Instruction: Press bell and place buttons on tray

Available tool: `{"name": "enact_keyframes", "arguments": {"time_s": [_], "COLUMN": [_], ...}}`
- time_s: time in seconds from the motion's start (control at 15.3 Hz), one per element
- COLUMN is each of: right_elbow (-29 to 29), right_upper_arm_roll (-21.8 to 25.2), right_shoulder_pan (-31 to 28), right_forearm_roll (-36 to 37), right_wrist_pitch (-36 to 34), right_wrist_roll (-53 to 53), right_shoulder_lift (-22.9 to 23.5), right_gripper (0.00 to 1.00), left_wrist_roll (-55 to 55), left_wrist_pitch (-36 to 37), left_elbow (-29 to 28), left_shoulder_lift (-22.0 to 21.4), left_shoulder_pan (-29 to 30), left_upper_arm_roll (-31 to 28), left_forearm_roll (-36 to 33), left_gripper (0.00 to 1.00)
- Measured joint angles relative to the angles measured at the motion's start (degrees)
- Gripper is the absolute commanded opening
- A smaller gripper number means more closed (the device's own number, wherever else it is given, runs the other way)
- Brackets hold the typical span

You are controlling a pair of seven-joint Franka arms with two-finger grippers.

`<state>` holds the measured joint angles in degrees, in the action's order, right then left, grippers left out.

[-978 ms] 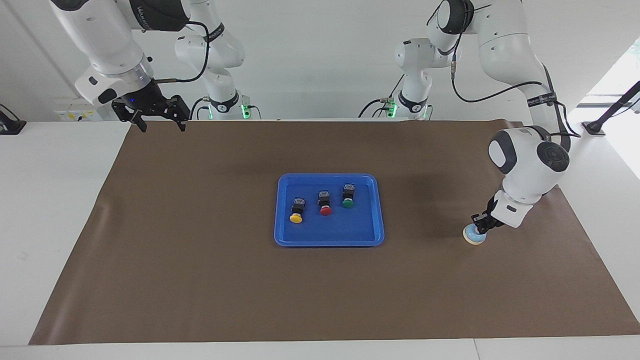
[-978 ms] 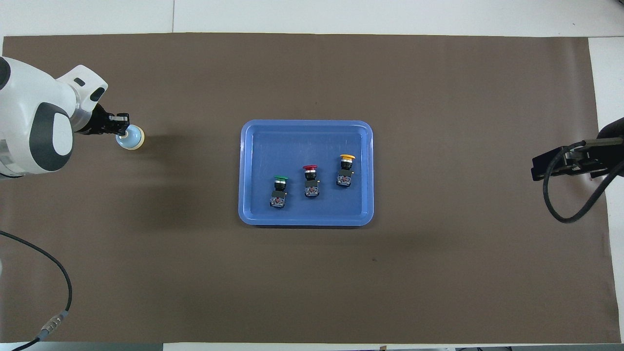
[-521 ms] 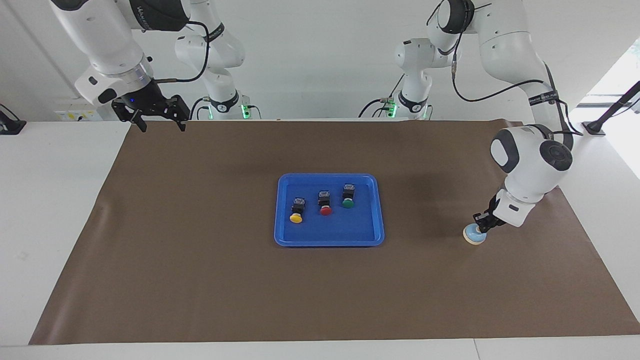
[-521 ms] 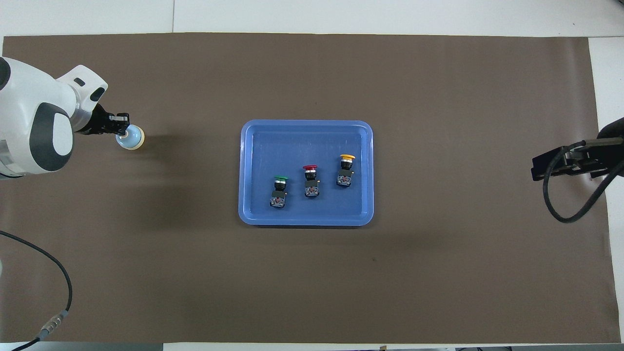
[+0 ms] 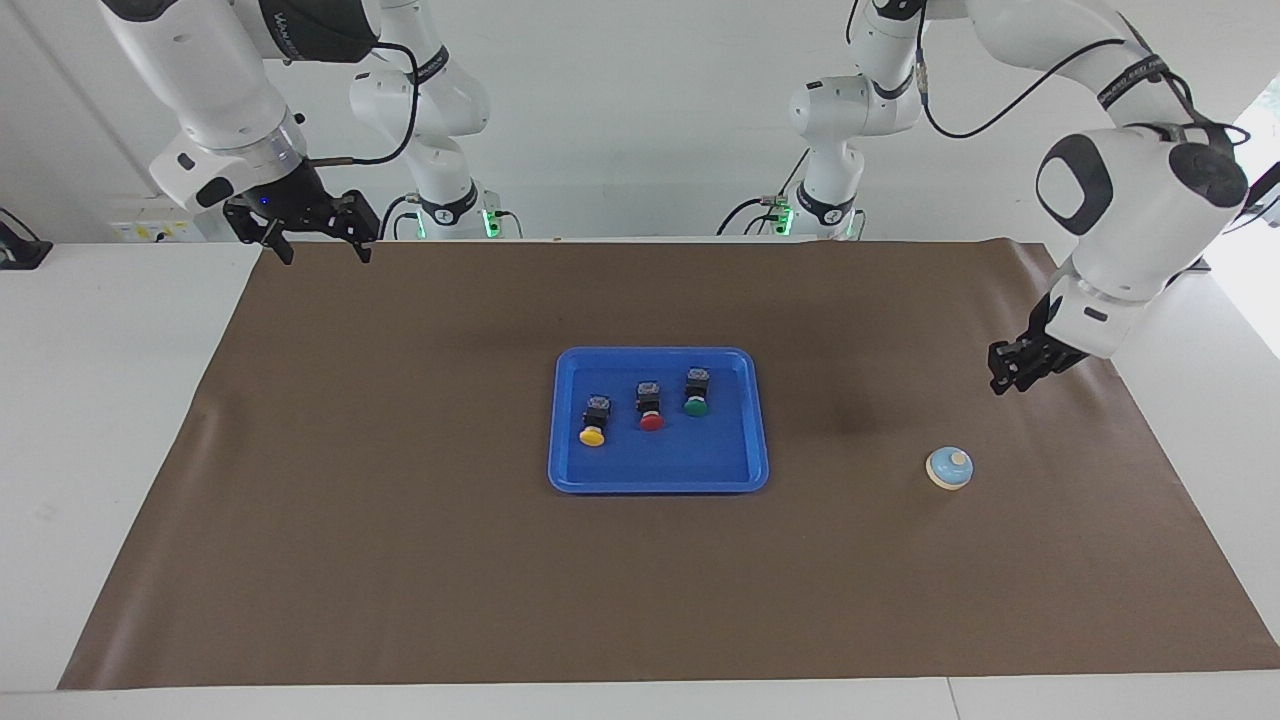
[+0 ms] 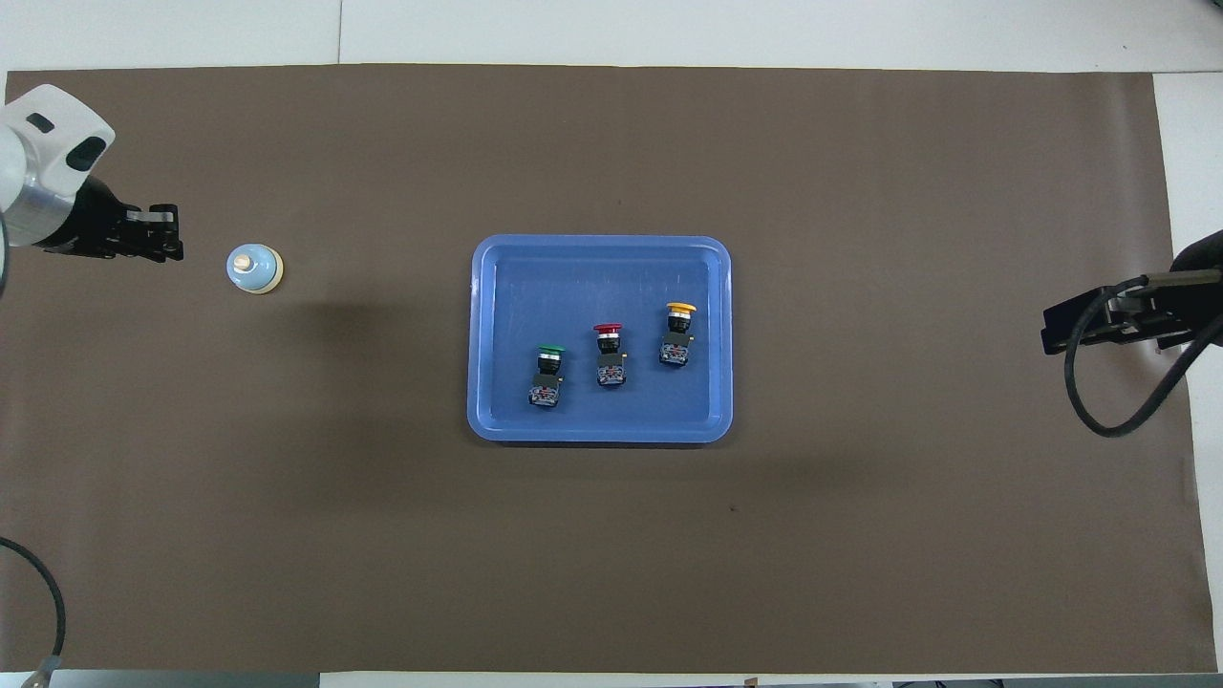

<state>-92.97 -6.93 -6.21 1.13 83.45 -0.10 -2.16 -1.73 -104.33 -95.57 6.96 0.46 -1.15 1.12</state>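
left gripper (image 5: 1003,380) – had lifted off the bell (image 5: 949,467), fingers' state unclear | bell stayed on bench toward left arm's end | right gripper (image 5: 320,243) waited – fingers spread, empty

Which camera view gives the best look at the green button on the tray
The overhead view: the green button lies in the tray with its cap and grey body seen lengthwise. The facing view shows it smaller, cap toward the camera, body foreshortened.
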Motion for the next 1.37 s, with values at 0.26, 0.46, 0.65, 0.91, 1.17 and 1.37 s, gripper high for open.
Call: {"name": "enact_keyframes", "arguments": {"time_s": [0.26,0.46,0.65,0.91,1.17,1.37], "right_elbow": [0.0,0.0,0.0,0.0,0.0,0.0], "right_upper_arm_roll": [0.0,0.0,0.0,0.0,0.0,0.0], "right_shoulder_pan": [0.0,0.0,0.0,0.0,0.0,0.0], "right_forearm_roll": [0.0,0.0,0.0,0.0,0.0,0.0], "right_wrist_pitch": [0.0,0.0,0.0,0.0,0.0,0.0], "right_wrist_roll": [0.0,0.0,0.0,0.0,0.0,0.0], "right_shoulder_lift": [0.0,0.0,0.0,0.0,0.0,0.0], "right_gripper": [1.00,1.00,1.00,1.00,1.00,1.00], "left_wrist_roll": [0.0,0.0,0.2,0.9,1.0,1.1], "left_wrist_pitch": [7.6,9.0,9.0,9.5,11.2,11.7], "left_elbow": [-0.2,-0.7,-1.0,-1.0,-1.0,-1.0], "left_shoulder_lift": [-7.1,-9.1,-9.0,-9.0,-9.0,-9.0], "left_shoulder_pan": [0.0,0.0,0.0,0.0,0.0,0.0], "left_upper_arm_roll": [-0.1,-0.1,-0.1,0.1,0.1,0.1], "left_forearm_roll": [0.0,0.0,0.0,0.0,0.0,0.0], "left_gripper": [1.00,1.00,1.00,1.00,1.00,1.00]}}
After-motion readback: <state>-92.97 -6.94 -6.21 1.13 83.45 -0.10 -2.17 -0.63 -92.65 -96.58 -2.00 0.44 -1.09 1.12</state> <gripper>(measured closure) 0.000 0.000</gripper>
